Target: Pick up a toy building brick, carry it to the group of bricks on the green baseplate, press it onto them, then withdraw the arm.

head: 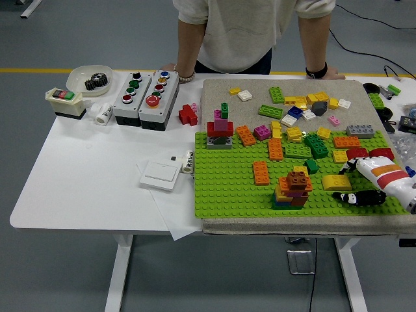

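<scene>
The yellow brick (336, 182) lay on the green baseplate (227, 195), at three o'clock from the stacked group of bricks (292, 190). The right hand (364, 182) hovered beside it, fingers (357, 197) loosely spread, holding nothing. A person's hands rested at twelve o'clock on the table (84, 175).

The robot's right hand (364, 182), entering at three o'clock, has black fingers (357, 197) with small white marks and a white casing banded red and orange, while the person (250, 32) at twelve o'clock wears a pale top and a black wristband (316, 71).
</scene>
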### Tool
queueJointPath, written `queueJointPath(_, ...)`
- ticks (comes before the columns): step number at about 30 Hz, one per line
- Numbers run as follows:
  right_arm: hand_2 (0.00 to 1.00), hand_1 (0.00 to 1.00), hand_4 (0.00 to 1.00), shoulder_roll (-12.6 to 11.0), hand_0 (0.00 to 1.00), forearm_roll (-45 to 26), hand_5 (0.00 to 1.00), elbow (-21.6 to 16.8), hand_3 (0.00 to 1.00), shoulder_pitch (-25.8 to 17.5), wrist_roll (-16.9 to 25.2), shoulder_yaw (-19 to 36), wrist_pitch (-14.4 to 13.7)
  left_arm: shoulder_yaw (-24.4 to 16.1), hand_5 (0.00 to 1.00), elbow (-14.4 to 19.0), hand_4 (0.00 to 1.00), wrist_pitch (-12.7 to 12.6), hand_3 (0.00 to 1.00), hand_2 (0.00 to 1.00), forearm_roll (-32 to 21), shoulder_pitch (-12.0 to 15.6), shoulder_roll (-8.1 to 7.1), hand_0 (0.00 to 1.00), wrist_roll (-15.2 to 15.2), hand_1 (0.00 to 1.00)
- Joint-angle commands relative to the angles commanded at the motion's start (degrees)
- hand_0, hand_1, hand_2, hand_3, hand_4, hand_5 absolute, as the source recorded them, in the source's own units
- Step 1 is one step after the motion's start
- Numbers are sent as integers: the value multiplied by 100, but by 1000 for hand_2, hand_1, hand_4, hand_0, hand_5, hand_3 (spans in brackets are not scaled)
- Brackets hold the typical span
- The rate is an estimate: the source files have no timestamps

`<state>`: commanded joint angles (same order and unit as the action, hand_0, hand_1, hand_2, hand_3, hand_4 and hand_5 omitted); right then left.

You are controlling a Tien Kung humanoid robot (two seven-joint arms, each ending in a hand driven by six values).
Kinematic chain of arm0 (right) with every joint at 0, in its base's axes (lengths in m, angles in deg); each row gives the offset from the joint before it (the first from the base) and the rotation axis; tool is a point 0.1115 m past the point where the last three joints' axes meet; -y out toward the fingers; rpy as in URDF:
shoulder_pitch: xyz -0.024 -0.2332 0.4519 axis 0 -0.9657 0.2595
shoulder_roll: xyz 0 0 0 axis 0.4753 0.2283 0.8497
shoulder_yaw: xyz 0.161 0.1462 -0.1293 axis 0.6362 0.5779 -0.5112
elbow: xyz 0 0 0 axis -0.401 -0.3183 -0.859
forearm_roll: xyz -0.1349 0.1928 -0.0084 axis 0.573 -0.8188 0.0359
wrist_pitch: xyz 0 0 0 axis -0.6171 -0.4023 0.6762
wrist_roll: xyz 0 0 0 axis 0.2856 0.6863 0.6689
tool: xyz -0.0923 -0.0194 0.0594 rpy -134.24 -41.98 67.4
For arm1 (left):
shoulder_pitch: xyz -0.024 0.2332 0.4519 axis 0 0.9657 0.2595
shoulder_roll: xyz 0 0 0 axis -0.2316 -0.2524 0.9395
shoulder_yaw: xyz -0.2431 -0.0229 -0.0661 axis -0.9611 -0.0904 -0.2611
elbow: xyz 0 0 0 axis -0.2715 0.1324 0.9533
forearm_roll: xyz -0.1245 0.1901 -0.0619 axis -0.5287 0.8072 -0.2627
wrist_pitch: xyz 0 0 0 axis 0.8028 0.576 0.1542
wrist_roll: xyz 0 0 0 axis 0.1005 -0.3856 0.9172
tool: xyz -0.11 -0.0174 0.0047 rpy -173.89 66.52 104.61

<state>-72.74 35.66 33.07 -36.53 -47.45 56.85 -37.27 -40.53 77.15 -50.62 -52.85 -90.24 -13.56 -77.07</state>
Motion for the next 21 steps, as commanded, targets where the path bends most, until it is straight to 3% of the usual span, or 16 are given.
queueJointPath(4, 541, 496, 806, 0, 422, -10, 455, 11, 565, -3, 37, -24, -48, -6, 666, -1, 643, 4, 585, 728, 10, -3, 0, 757, -3, 754)
queueJointPath(5, 495, 429, 765, 1, 323, -41, 452, 28, 536, -3, 63, -42, -78, -5, 665, -1, 643, 3, 585, 729, 6, -3, 1, 758, -1, 754)
queueJointPath(21, 473, 398, 719, 3, 263, -108, 459, 85, 506, -34, 302, -171, -456, -25, 665, -3, 643, 8, 585, 730, 33, 14, 8, 760, -12, 754)
